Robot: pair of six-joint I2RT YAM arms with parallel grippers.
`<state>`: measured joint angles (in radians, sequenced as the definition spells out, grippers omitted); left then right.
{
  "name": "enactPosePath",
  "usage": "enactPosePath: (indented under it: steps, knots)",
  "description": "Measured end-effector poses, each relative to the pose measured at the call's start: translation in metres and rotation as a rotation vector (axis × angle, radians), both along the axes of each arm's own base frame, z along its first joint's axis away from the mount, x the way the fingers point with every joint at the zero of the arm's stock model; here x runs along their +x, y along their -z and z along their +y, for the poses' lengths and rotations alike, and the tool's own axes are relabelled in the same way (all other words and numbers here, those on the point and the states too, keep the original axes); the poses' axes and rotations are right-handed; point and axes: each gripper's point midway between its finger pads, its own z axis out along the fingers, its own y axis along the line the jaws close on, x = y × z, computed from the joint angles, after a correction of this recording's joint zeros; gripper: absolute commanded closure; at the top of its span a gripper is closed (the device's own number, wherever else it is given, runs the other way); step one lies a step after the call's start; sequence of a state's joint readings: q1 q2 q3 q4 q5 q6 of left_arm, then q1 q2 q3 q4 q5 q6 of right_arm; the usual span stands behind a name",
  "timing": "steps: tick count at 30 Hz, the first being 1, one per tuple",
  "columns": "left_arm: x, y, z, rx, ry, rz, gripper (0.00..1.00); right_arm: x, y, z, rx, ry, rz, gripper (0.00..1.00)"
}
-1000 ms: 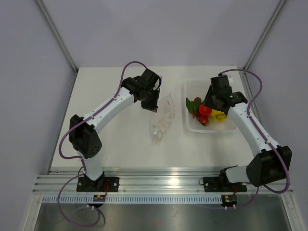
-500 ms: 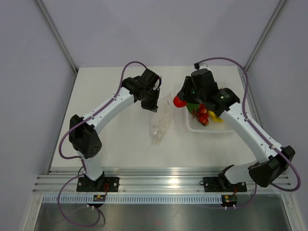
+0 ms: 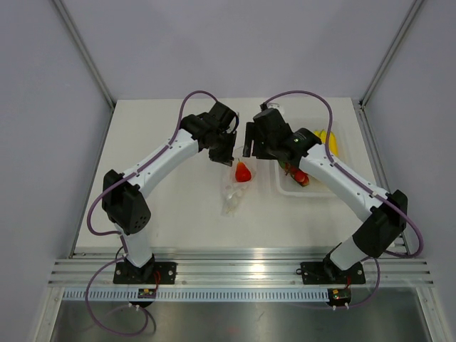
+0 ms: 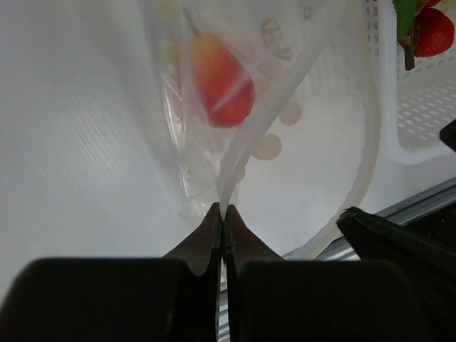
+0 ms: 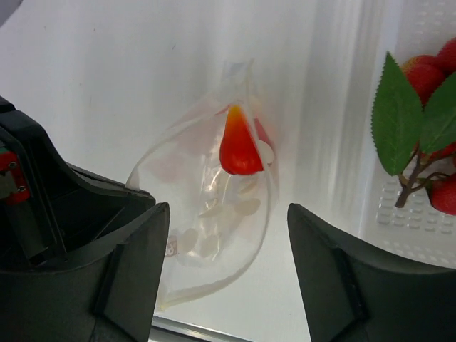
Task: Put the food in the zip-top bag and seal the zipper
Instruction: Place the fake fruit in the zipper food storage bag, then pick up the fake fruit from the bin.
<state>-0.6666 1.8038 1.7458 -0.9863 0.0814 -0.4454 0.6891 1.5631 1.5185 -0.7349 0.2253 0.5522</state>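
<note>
Left jaws tight on rim of zip-top bag [image 3: 231, 194], right jaws wide apart above its mouth

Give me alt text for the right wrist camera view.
A red fruit lies inside the clear dotted bag, whose mouth gapes open. The open right pincer frames it; leafy strawberries sit in a tray at right.
</note>
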Motion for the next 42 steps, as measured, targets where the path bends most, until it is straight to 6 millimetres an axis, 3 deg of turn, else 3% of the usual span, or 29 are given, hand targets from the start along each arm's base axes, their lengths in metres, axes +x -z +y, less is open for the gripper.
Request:
enactPosePath:
  steps: [5, 7, 11, 14, 19, 23, 29, 40, 42]
  knots:
    - [0.000, 0.000, 0.000, 0.000, 0.000, 0.000, 1.00, 0.006, -0.022, -0.030, -0.006, 0.082, -0.060, 0.36]
    - [0.000, 0.000, 0.000, -0.001, 0.000, 0.001, 1.00, 0.012, -0.024, -0.059, -0.003, 0.150, -0.069, 0.39]
    - [0.000, 0.000, 0.000, -0.001, 0.000, 0.001, 1.00, 0.022, 0.005, -0.125, -0.027, 0.309, -0.007, 0.39]
    - [0.000, 0.000, 0.000, -0.002, 0.000, 0.001, 1.00, 0.020, 0.036, -0.143, -0.050, 0.349, 0.077, 0.31]
    - [0.000, 0.000, 0.000, -0.002, 0.000, 0.000, 1.00, 0.014, 0.077, -0.140, -0.088, 0.333, 0.193, 0.39]
    - [0.000, 0.000, 0.000, -0.002, 0.000, 0.000, 1.00, 0.010, 0.096, -0.141, -0.116, 0.323, 0.245, 0.40]
    - [0.000, 0.000, -0.001, -0.003, 0.000, -0.001, 1.00, 0.005, 0.110, -0.136, -0.129, 0.281, 0.303, 0.55]
    - [0.001, -0.001, -0.002, -0.007, 0.001, -0.006, 1.00, 0.003, 0.136, -0.130, -0.141, 0.241, 0.377, 0.52]
    - [0.001, -0.001, -0.002, -0.007, 0.000, -0.006, 1.00, 0.004, 0.142, -0.128, -0.142, 0.236, 0.391, 0.57]
